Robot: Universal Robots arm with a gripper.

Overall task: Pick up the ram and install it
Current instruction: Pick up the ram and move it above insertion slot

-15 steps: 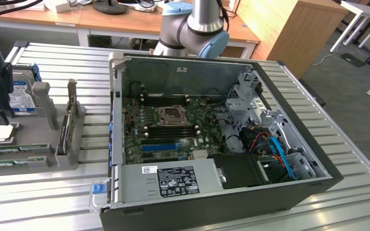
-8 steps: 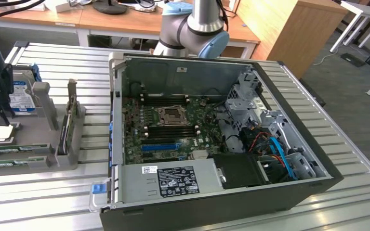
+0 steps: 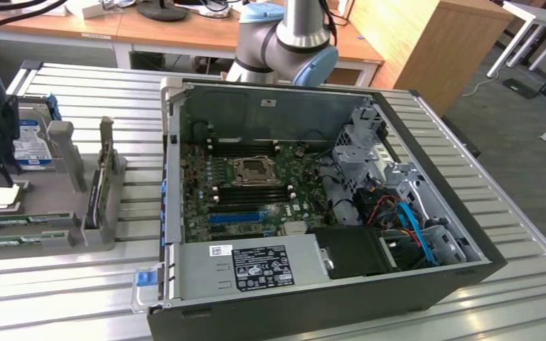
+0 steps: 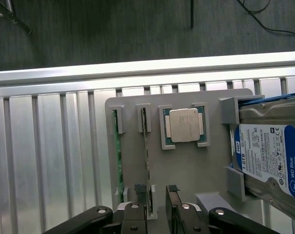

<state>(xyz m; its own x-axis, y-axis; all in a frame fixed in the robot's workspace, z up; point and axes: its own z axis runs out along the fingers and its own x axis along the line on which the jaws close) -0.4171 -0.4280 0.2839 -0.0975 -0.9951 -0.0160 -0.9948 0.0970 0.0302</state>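
I see a grey tray (image 4: 186,165) bearing a processor (image 4: 185,125) and a hard drive (image 4: 269,158), at the exterior view's nine o'clock from the open computer case (image 3: 254,114).

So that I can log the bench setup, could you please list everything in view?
computer case: one, black, open, mid-table
circuit board: one, green, inside the case
tray: one, grey, beside the case
ram sticks: two, green, in tray slots
processor chip: one, silver, in the tray
hard drive: one, silver, blue-and-white label, tray edge
table: one, silver, under everything
arm: one, silver-blue, behind the case
gripper: one, black, over the ram sticks' ends
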